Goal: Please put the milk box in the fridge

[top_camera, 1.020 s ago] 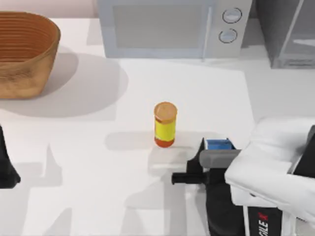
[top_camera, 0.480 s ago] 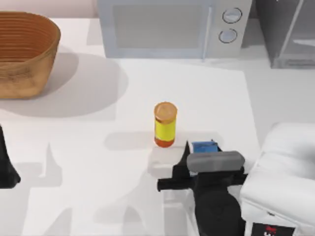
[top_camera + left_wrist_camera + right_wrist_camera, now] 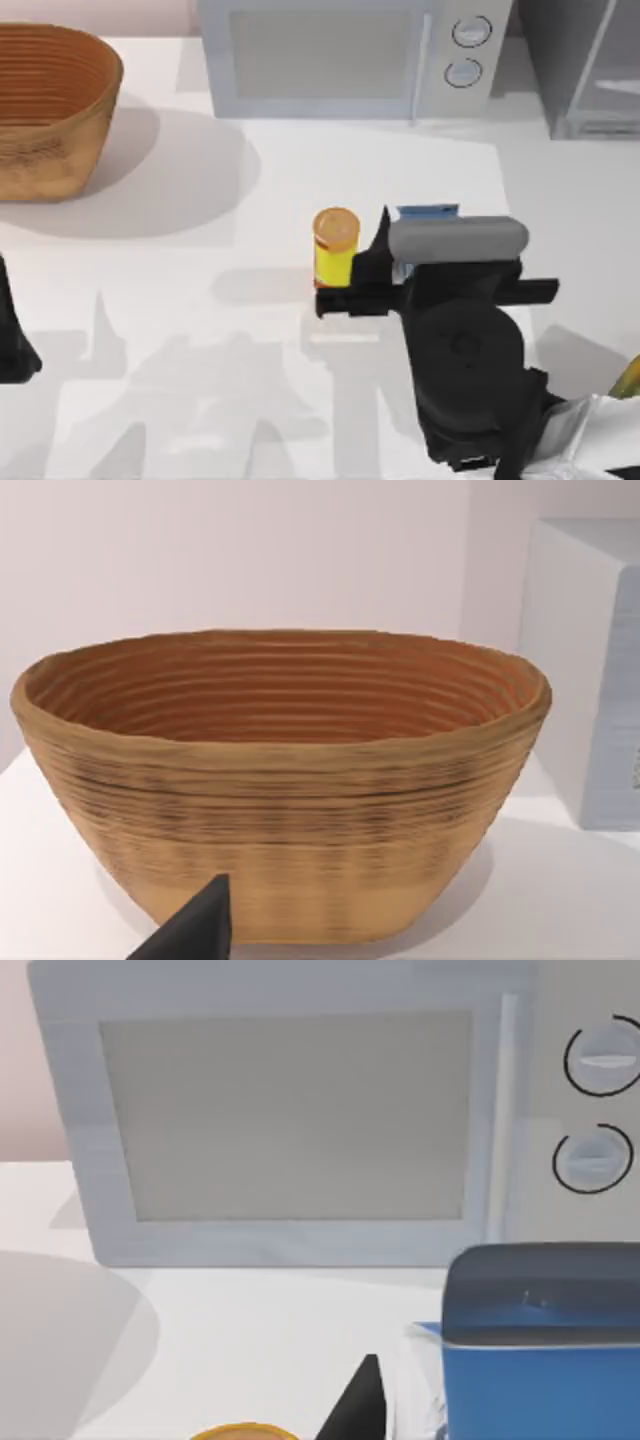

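The right jaws (image 3: 415, 262) pinch the one milk box (image 3: 428, 213) up off the counter (image 3: 200, 330). It sits between them, with one yellow bottle (image 3: 335, 248) just beside. The box looks light and a bit squashy, so hold its flat sides softly. The one fridge (image 3: 585, 65) stands well ahead. The left arm (image 3: 12, 345) rests far off; I cannot tell about its jaws.

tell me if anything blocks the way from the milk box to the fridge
Nothing visible does. The right gripper has the milk box beside the yellow bottle; bare table lies between it and the fridge at the far right. The microwave stands left of that path.
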Tool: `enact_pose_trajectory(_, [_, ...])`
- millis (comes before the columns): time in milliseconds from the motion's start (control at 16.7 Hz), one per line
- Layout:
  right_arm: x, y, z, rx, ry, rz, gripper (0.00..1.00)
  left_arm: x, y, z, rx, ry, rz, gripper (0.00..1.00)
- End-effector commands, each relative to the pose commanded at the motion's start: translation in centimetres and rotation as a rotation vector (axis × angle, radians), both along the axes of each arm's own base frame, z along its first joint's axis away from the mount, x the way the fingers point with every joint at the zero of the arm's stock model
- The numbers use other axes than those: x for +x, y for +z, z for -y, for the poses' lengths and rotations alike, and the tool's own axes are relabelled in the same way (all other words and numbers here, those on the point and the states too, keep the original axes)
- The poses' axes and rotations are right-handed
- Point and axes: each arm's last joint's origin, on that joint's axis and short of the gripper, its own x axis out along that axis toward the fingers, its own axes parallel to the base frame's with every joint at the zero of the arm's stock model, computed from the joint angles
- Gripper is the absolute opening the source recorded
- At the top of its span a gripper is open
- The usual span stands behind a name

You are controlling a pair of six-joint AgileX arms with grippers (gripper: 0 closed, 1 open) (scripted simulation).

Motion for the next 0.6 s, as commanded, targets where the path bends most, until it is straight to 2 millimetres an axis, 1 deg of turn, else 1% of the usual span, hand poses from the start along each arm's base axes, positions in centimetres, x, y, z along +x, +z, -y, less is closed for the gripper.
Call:
enact_pose_trajectory(120, [0.8,1.4,1.3,-0.031,-0.046,-0.001,0.0,0.0,0.0,0.0,0.0,0.0,0.0,1.0])
enact_pose_trajectory(240, [1.3,1.9,2.2,-0.052,-0.075,-0.003,0.0,0.0,0.0,0.0,0.0,0.0,0.0,1.0])
enact_pose_trajectory(540, [1.3,2.0,2.1,-0.05,-0.073,-0.002,0.0,0.0,0.0,0.0,0.0,0.0,0.0,1.0])
enact_pose_trajectory(600, [1.3,1.9,2.5,-0.061,-0.077,-0.009,0.0,0.0,0.0,0.0,0.0,0.0,0.0,1.0])
